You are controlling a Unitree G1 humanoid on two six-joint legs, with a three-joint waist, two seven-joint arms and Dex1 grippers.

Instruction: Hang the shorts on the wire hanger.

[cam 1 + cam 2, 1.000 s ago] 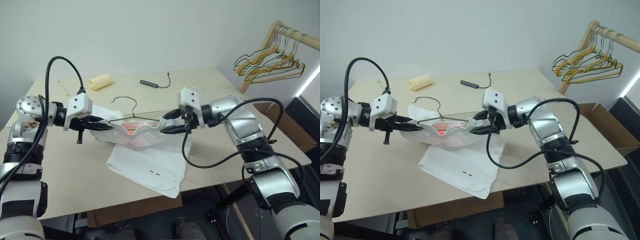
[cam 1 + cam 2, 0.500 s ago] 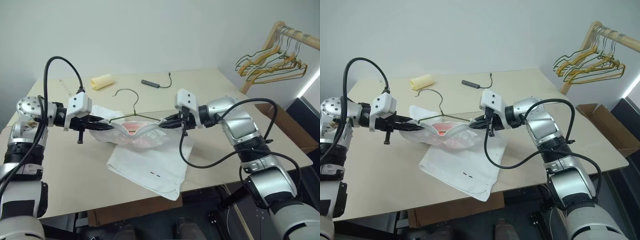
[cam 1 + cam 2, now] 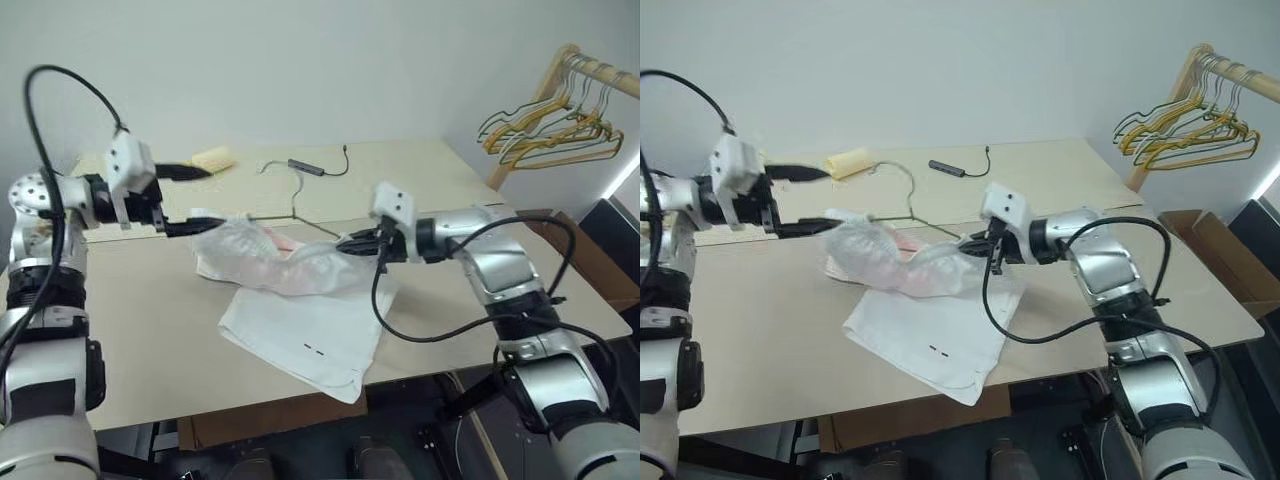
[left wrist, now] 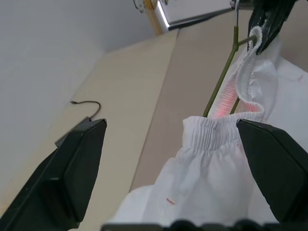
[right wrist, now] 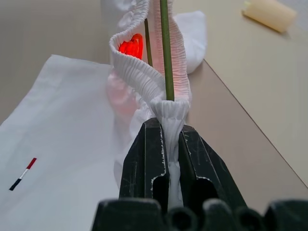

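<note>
The white shorts [image 3: 300,325] lie partly on the tan table [image 3: 130,330], with their elastic waistband [image 3: 240,245] bunched and lifted. The thin dark wire hanger [image 3: 293,195] runs inside the waistband, its hook pointing toward the far edge. My right gripper [image 3: 350,243] is shut on the waistband's right end [image 5: 168,113], where the hanger wire [image 5: 166,48] enters the fold. My left gripper [image 3: 192,200] hangs open just left of the shorts' left end, above the table, with nothing between its fingers [image 4: 72,178]. The waistband [image 4: 211,134] sags in front of them.
A yellow foam roll [image 3: 213,158] and a short black cable with a plug [image 3: 310,167] lie at the table's far side. A wooden rack with bunched gold and green hangers [image 3: 555,130] stands at the right, with a cardboard box [image 3: 590,265] below it.
My left gripper has opened, let go of the waistband's left end and risen. That end of the shorts has slumped. My right gripper has kept hold of the waistband's right end and shifted slightly right.
</note>
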